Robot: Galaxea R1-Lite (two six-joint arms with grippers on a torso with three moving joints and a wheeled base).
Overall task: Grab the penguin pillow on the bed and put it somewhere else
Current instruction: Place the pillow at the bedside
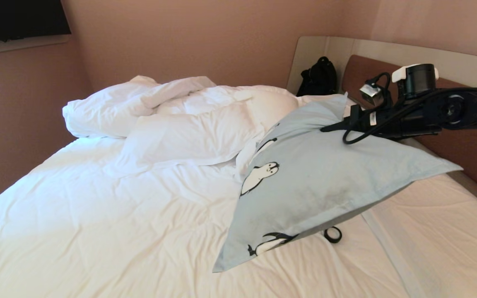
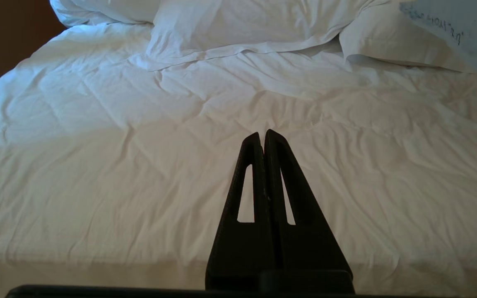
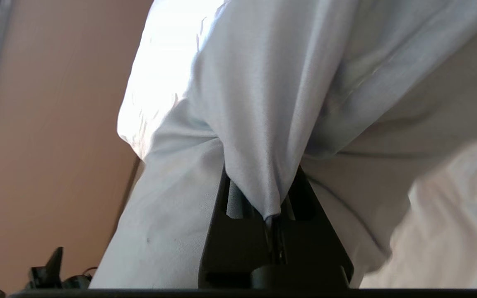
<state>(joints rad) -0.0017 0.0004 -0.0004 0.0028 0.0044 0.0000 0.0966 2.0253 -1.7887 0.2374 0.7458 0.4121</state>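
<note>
Nearest, on the white sheet of the bed (image 1: 97, 223): the low pointed corner of the penguin pillow (image 1: 317, 178), resting on or just above the sheet, beside a small black ring (image 1: 333, 234). From that corner, long axis slanting up and away toward the headboard (image 1: 462, 149), far end raised, printed face turned up and toward the camera, penguins lying sideways along the left edge. One corner sticking out to the right, clear of the mattress.

At the raised far edge: right gripper (image 1: 338, 124), reaching in level from the right, pressed tight on a fold of the pale blue fabric; in the right wrist view the cloth (image 3: 263, 124) bunched and pinched between the dark fingers (image 3: 304, 194).

Left gripper (image 2: 263, 134) hanging over bare sheet near the near side edge of the bed, fingers pressed together on nothing.

Farther back: rumpled white duvet (image 1: 172, 120) and white pillows heaped at the left. Farthest: a black bag (image 1: 319, 78) in the corner against the cream surround.
</note>
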